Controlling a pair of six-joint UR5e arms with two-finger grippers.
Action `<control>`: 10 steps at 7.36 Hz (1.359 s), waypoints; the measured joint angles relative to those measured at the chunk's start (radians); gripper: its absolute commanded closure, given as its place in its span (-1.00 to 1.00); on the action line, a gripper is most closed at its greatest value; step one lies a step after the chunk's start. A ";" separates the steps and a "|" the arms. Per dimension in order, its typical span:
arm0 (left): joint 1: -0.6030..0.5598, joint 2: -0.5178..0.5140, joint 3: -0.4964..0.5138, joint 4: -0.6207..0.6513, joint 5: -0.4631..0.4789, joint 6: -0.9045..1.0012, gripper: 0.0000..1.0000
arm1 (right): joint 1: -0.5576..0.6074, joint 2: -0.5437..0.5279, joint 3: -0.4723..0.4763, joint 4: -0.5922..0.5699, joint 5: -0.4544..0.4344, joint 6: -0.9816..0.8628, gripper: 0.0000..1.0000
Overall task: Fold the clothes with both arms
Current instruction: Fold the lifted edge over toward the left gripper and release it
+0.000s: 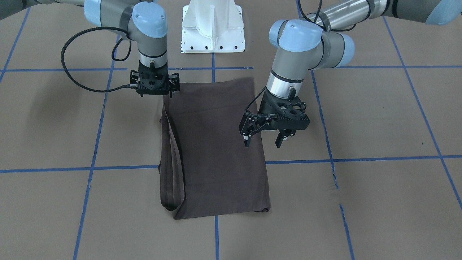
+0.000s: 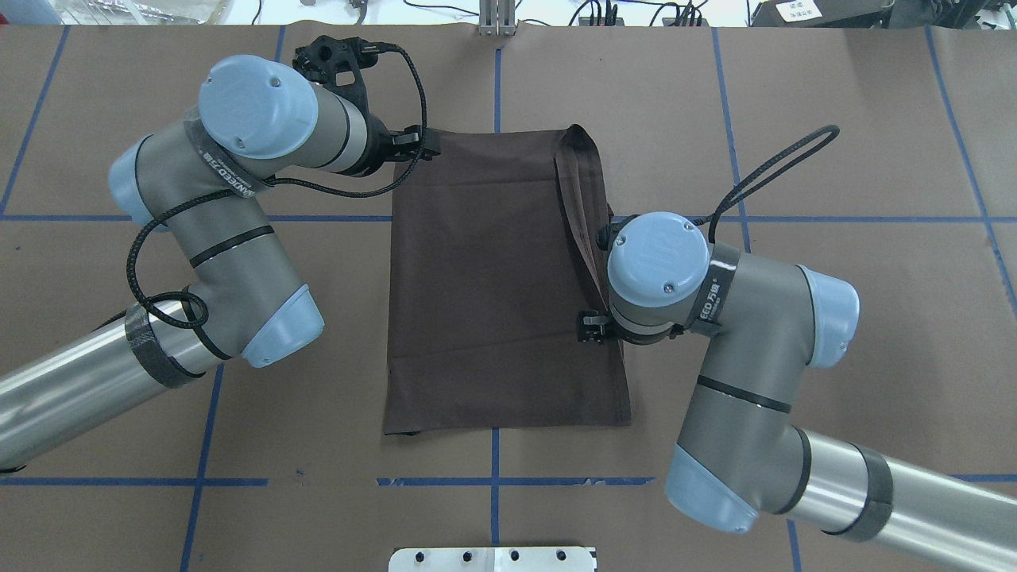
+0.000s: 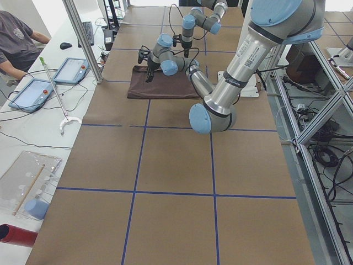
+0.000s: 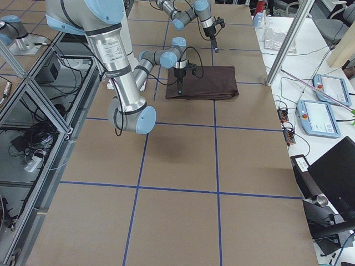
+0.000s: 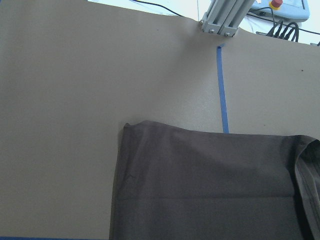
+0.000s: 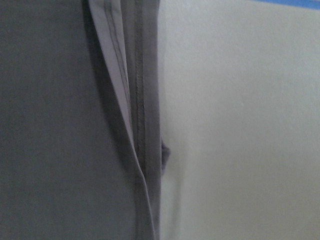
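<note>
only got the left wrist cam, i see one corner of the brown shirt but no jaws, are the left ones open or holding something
Observer: Open and empty. In the front view the left gripper hangs above the shirt, jaws spread, clear of it.
Operator: and the other one
Observer: The right gripper is down low at the shirt's opposite long edge. Its jaws are open.
Operator: is the shirt folded
Observer: Into a long rectangle, with a hemmed flap bunched along the edge by the right gripper.
</note>
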 measured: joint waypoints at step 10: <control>0.001 0.024 -0.006 -0.014 -0.028 0.002 -1.00 | 0.111 0.217 -0.456 0.151 0.013 -0.168 -1.00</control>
